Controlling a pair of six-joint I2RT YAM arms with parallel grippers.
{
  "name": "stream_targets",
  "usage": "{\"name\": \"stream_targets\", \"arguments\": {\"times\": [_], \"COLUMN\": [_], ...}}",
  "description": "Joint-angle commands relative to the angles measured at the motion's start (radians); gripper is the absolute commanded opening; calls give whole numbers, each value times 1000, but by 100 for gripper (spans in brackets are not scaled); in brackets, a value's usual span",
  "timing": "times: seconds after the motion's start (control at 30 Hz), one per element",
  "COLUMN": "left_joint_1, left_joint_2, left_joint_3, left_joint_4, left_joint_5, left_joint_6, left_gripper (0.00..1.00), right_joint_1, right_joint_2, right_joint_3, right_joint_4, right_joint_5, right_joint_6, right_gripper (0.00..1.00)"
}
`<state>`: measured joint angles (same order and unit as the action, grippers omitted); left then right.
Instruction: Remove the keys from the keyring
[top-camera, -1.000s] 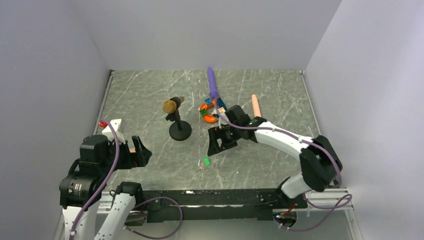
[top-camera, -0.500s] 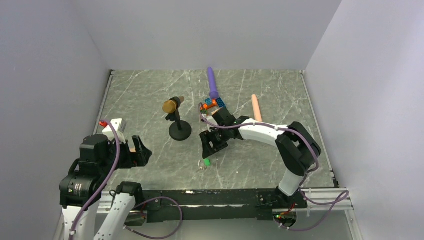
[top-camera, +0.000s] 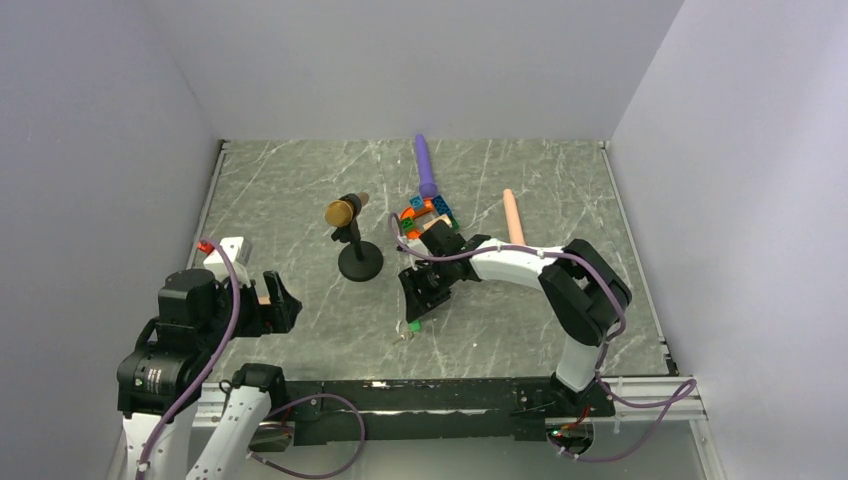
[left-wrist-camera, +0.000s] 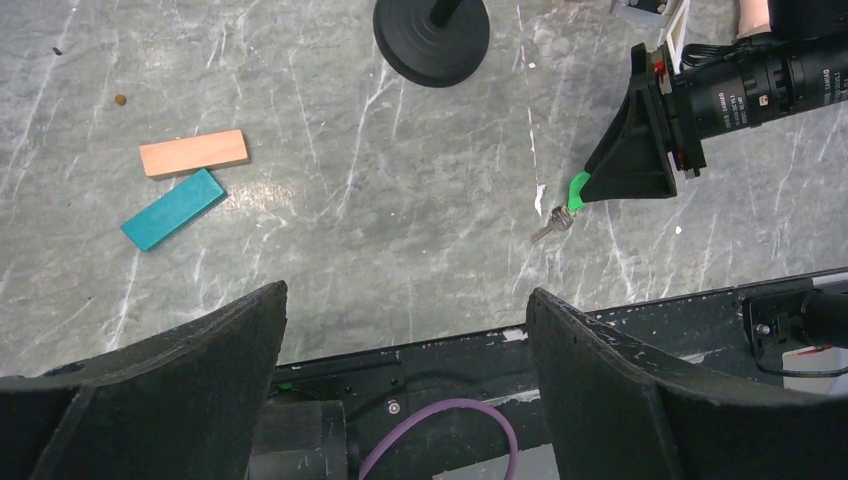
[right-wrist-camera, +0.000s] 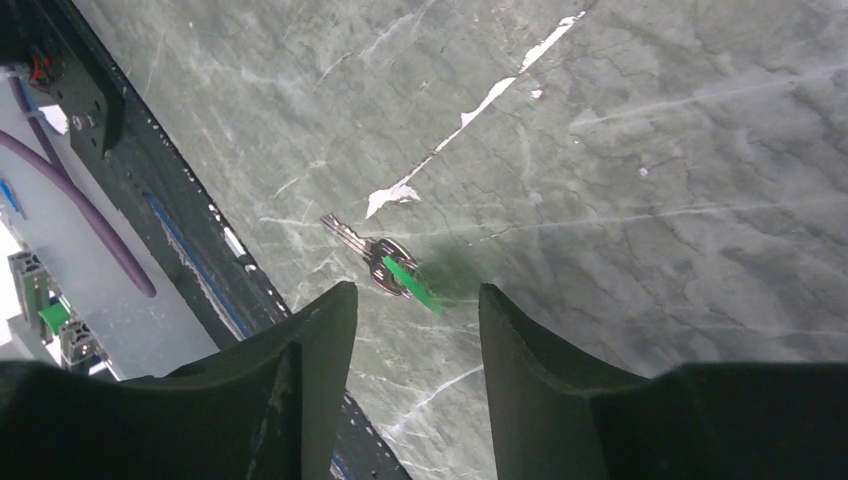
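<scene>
The bright-green key piece (right-wrist-camera: 411, 284) lies on the marble table, joined to a small silvery ring (right-wrist-camera: 383, 270) with a silver metal key (right-wrist-camera: 346, 236) pointing away from it. My right gripper (right-wrist-camera: 415, 297) is open just above and around the green piece, one finger on each side. In the top view the right gripper (top-camera: 414, 308) sits over the green piece (top-camera: 413, 325) near the front edge. The left wrist view shows the green piece (left-wrist-camera: 577, 189) at the right gripper's tip (left-wrist-camera: 612, 180), with the silver key (left-wrist-camera: 551, 225) beside it. My left gripper (top-camera: 285, 302) is open and empty at the near left.
A microphone on a black stand (top-camera: 352, 238) stands left of the right arm. Toy blocks (top-camera: 425, 212), a purple stick (top-camera: 426, 165) and a peach stick (top-camera: 512, 215) lie behind. An orange block (left-wrist-camera: 193, 153) and a teal block (left-wrist-camera: 172, 208) lie near the left gripper. The black front rail (top-camera: 400, 385) is close.
My right gripper has moved left and toward the near edge, down to the green key piece. The left arm has not moved.
</scene>
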<state>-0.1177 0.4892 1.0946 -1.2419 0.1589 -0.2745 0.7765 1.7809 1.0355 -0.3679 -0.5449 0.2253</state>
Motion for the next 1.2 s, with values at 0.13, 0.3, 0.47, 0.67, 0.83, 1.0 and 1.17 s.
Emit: {"name": "stream_targets", "arguments": {"times": [0.13, 0.3, 0.47, 0.67, 0.83, 1.0, 1.17], "left_joint_1": [-4, -4, -4, -4, -4, -4, -4], "left_joint_2": [22, 27, 23, 51, 128, 211, 253], "left_joint_3": [30, 30, 42, 140, 309, 497, 584], "left_joint_4": [20, 21, 15, -16, -8, 50, 210], "left_joint_5": [-22, -31, -44, -59, -35, 88, 252], "left_joint_6": [14, 8, 11, 14, 11, -9, -56], "left_gripper": [93, 93, 93, 93, 93, 94, 95], "right_joint_1": [17, 18, 18, 24, 29, 32, 31], "right_joint_2": [29, 29, 8, -100, -205, -289, -339], "right_joint_3": [53, 64, 93, 202, 364, 537, 694], "right_joint_4": [19, -5, -56, -176, -302, -377, -405], "right_joint_5": [-59, -56, -60, -39, 39, 81, 74], "right_joint_6": [-23, -35, -50, -58, -71, -54, -28], "right_gripper": [42, 16, 0, 0, 0, 0, 0]}}
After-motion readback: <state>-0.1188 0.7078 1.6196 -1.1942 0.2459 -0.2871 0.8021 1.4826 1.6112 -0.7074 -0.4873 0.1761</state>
